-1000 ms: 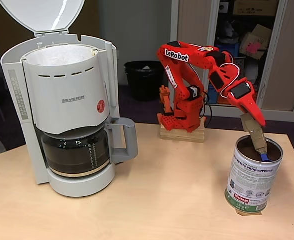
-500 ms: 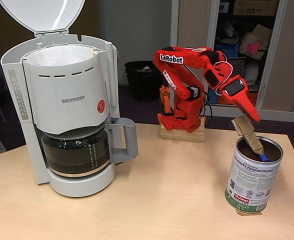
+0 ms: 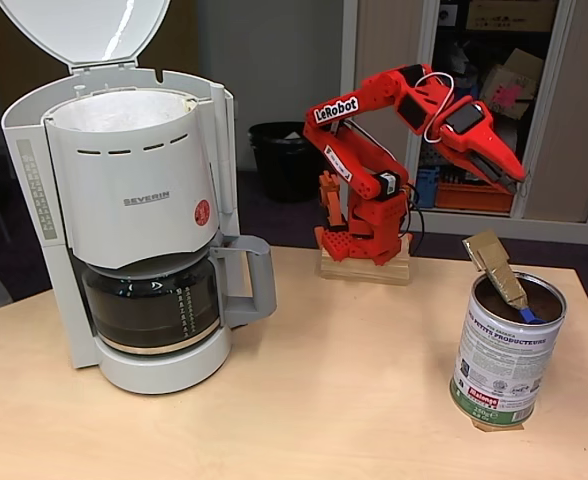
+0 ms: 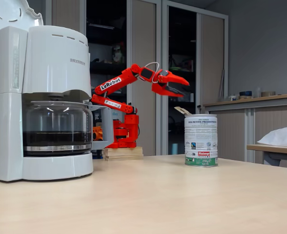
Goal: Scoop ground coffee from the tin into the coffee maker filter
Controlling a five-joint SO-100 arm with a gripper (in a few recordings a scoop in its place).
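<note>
The tin (image 3: 507, 360) stands upright at the table's right side, with dark ground coffee (image 3: 546, 298) showing inside. A scoop with a tan handle (image 3: 496, 262) and a blue end leans in the tin, free of any grip. My red gripper (image 3: 514, 174) hangs above and behind the tin, open and holding nothing. At the left stands the white coffee maker (image 3: 124, 200) with its lid up, and the white coffee maker filter (image 3: 124, 108) lines its basket. From the side, the gripper (image 4: 184, 88) hovers to the upper left of the tin (image 4: 200, 141).
A dark glass carafe (image 3: 152, 305) sits under the basket. The arm's base rests on a wooden block (image 3: 364, 268) at the table's back edge. A black bin (image 3: 287, 155) stands on the floor behind. Bare tabletop lies between the machine and the tin.
The gripper let go of the scoop handle and rose up and back from the tin. The scoop stayed leaning in the tin.
</note>
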